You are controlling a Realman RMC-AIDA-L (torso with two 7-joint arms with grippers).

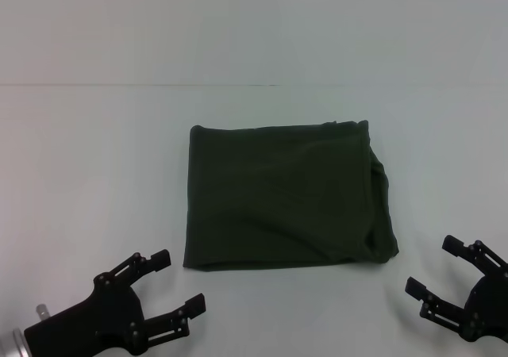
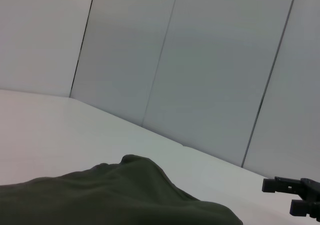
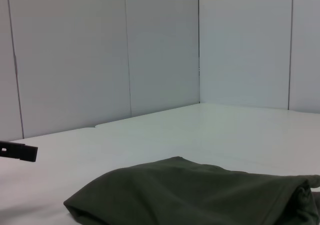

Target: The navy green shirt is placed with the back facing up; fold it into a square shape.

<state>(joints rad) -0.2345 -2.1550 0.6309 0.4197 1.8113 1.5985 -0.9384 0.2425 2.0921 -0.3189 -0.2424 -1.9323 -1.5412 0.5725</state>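
Observation:
The navy green shirt [image 1: 286, 196] lies folded into a rough square in the middle of the white table, plain side up, with bunched layers along its right edge. It also shows as a low dark mound in the left wrist view [image 2: 115, 195] and the right wrist view [image 3: 195, 192]. My left gripper [image 1: 164, 285] is open at the near left, just off the shirt's near-left corner, holding nothing. Open as well, my right gripper [image 1: 439, 268] sits at the near right, a little beyond the shirt's near-right corner.
The white table [image 1: 87, 159] runs back to a pale panelled wall [image 2: 200, 60]. The right gripper's fingers [image 2: 295, 191] show far off in the left wrist view. A left gripper fingertip [image 3: 19, 151] shows in the right wrist view.

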